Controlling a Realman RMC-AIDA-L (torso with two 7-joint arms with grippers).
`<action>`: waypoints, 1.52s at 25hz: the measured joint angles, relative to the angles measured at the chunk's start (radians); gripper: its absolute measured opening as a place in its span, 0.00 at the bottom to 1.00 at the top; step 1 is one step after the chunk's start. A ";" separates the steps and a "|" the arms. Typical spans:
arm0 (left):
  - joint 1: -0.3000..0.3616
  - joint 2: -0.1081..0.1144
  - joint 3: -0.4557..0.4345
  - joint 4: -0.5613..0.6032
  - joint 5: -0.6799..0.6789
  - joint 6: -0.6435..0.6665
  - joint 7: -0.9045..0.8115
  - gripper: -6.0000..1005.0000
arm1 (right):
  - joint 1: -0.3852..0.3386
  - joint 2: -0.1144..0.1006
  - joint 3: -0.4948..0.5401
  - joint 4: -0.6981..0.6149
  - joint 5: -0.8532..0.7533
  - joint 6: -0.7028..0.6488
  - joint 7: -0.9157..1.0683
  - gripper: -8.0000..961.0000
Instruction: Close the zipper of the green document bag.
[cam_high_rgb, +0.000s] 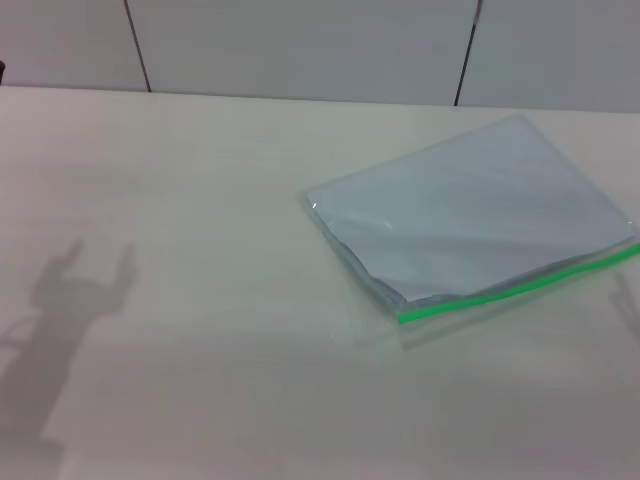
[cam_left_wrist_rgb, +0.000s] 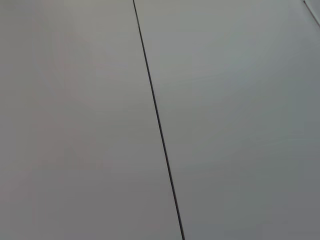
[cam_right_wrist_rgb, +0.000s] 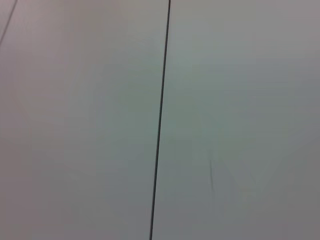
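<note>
green document bag (cam_high_rgb: 470, 215) flat near bench (cam_high_rgb: 200, 200) right edge | zipper (cam_high_rgb: 520, 283) on its near side | we see neither gripper, state unknown

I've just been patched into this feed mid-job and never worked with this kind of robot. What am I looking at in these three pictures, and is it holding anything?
This is a two-armed robot with a camera on its head and one on each wrist. The head view looks down on a pale table. On the robot's right side of it lies the green document bag, a flat clear pouch with pale sheets inside. The zipper, a bright green strip, runs along the bag's near edge; I cannot make out a slider tab. Neither arm shows in the head view. Only a shadow shaped like a gripper falls on the table at the robot's left. The two wrist views show just grey wall panels with a dark seam, so both arms seem raised and pointing away from the table. Nothing is visibly held.
</note>
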 joint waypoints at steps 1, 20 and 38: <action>-0.001 0.000 0.000 0.000 0.000 -0.001 -0.005 0.64 | 0.000 0.000 -0.001 0.000 0.000 -0.008 0.000 0.92; 0.007 -0.001 0.000 -0.008 -0.056 0.008 -0.022 0.64 | 0.009 -0.002 -0.001 0.011 0.008 -0.019 -0.005 0.92; 0.003 0.002 0.016 -0.012 -0.034 0.002 -0.102 0.65 | 0.001 -0.002 0.000 0.006 0.006 0.000 -0.004 0.92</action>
